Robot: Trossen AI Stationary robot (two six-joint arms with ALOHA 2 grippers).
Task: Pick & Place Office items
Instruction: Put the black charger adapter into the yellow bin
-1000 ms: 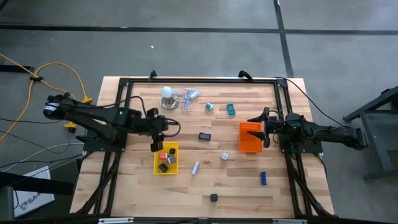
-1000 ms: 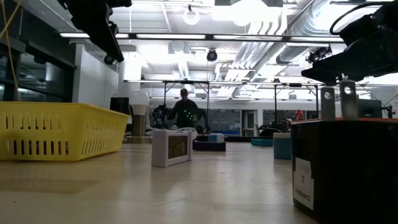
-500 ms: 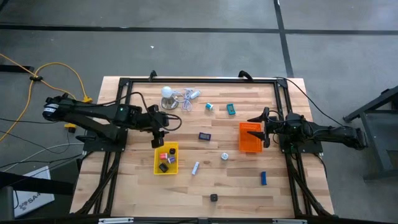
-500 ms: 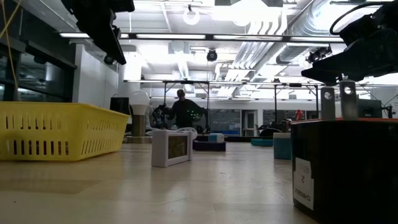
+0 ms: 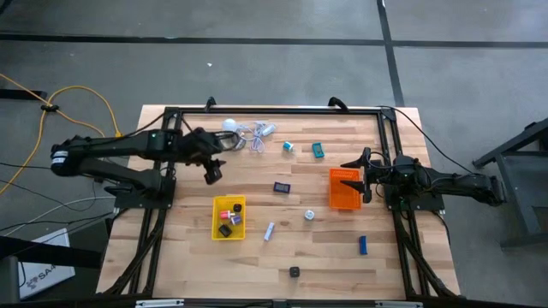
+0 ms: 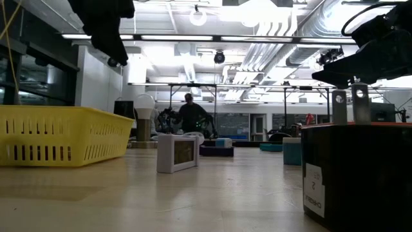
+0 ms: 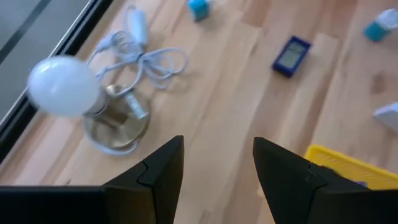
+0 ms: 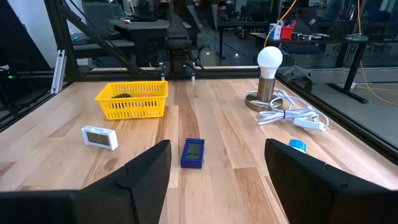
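The office items lie scattered on the wooden table: a blue flat block point(image 5: 282, 186), a teal roll point(image 5: 288, 147), a teal block point(image 5: 318, 151), small white pieces point(image 5: 309, 215) point(image 5: 269, 230), a blue piece point(image 5: 363, 245) and a black block point(image 5: 294, 272). A red piece point(image 5: 235, 208) and a black piece point(image 5: 224, 229) sit inside the yellow tray point(image 5: 216, 224). My left gripper point(image 5: 211, 174) point(image 7: 217, 162) hangs open above bare wood between the tray and the lamp. My right gripper point(image 5: 366, 175) point(image 8: 217, 168) is open above the orange tray point(image 5: 344, 188).
A white dome lamp point(image 5: 229, 128) point(image 7: 62, 87) with its pale cord point(image 5: 257, 133) stands near the far edge. A black frame point(image 5: 274, 109) runs round the table. In the low view a black block point(image 6: 354, 174) stands close to the camera. A person point(image 6: 188, 113) is in the room behind.
My left gripper has drawn back from above the yellow tray toward the table's far-left side, nearer the lamp, with its arm folding back.
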